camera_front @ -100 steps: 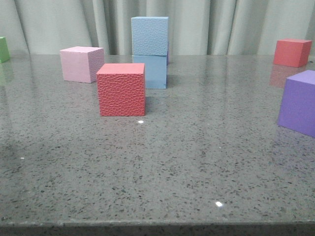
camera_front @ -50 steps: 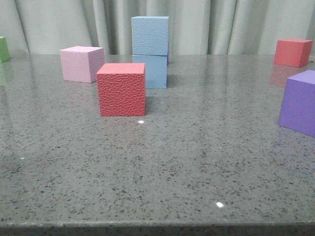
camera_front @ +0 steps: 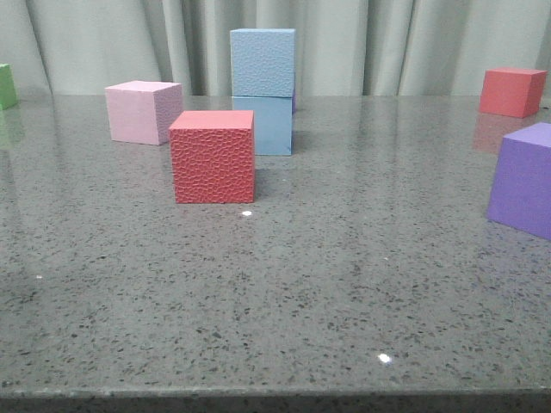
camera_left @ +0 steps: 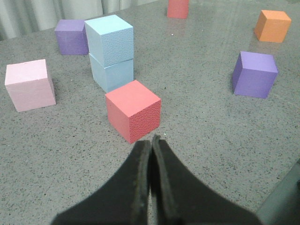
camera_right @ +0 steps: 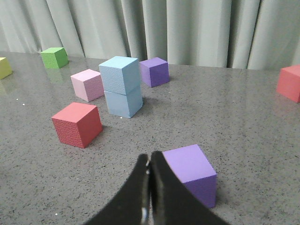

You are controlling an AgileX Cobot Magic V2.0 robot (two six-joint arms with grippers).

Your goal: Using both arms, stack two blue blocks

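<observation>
stack: upper blue block (camera_front: 262, 62) on lower blue block (camera_front: 269, 126), 12 o'clock of red cube (camera_front: 213, 156) | handling: likely light, rigid; grip opposite flat sides | left tool (camera_left: 151, 140) closed, empty | right tool (camera_right: 149, 161) closed, empty

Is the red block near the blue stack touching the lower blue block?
Apart. The right wrist view shows bare table between the red block and the lower blue block.

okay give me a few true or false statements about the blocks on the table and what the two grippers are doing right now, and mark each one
1. One blue block sits on the other blue block. True.
2. The left gripper holds the red cube. False: it is shut on nothing, apart from the cube.
3. The pink cube stands on the table, beside the stack. True.
4. The right gripper is wide open. False: its fingers are shut.
5. A green cube tops the stack. False: the top cube is blue.
</observation>
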